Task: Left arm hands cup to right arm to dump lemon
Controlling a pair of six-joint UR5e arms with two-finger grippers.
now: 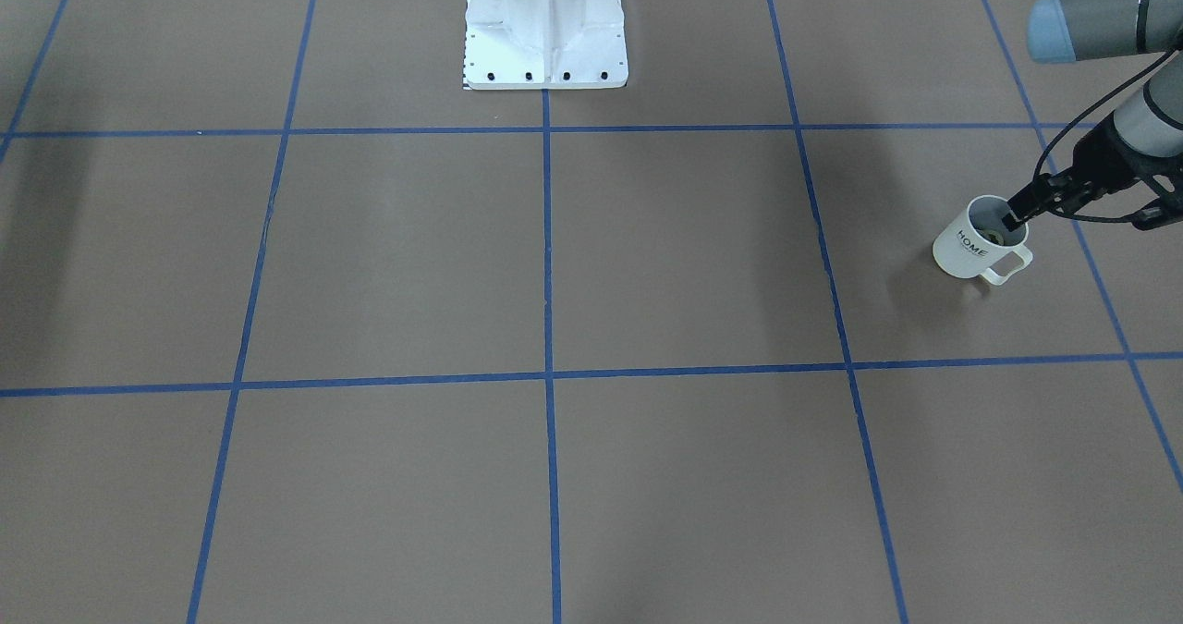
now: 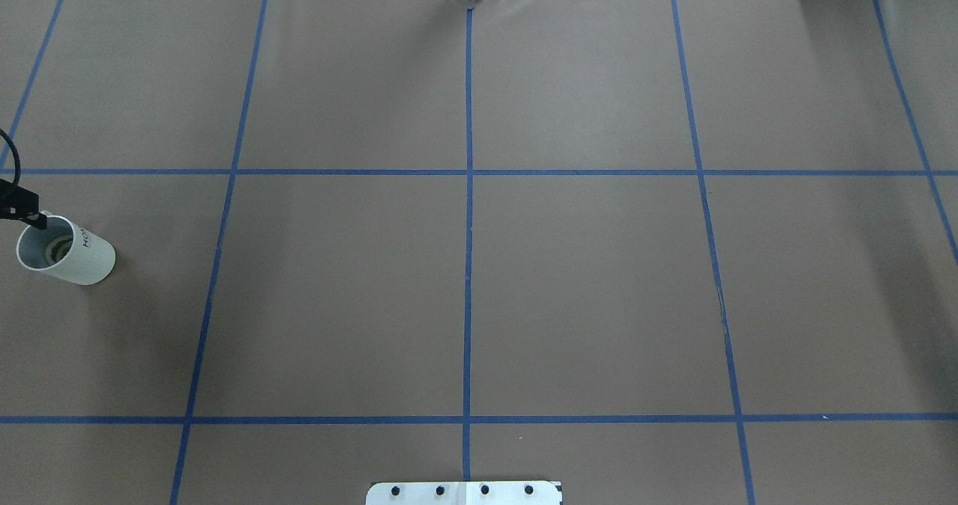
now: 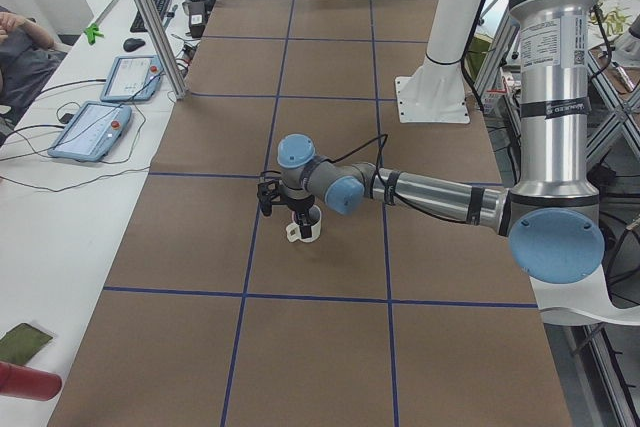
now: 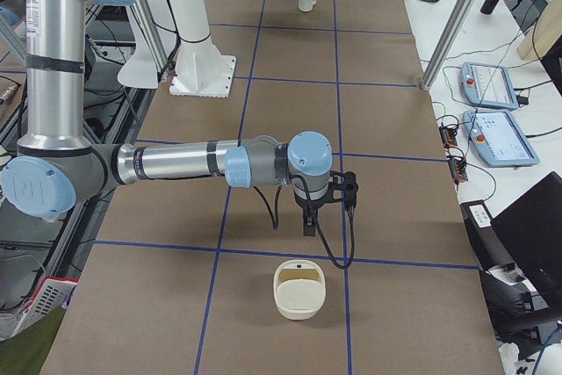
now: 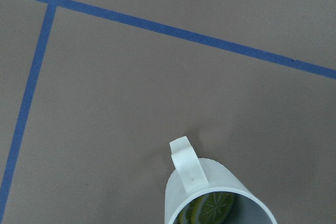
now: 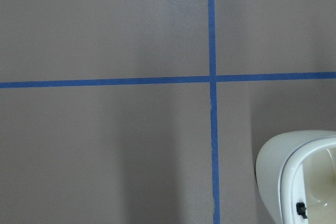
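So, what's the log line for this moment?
left pincer: at cup rim, grip unclear | lemon: inside cup | right pincer: far off, by cream bowl

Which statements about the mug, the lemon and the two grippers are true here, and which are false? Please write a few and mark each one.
1. The white mug stands upright on the table. True.
2. The lemon slice lies on the table beside the mug. False: it lies inside the mug.
3. The right gripper is at the mug's rim. False: the left gripper is at the rim. The right gripper hangs far away at the other end of the table, near a cream bowl.
4. The mug bears the black word "HOME" on its side. True.
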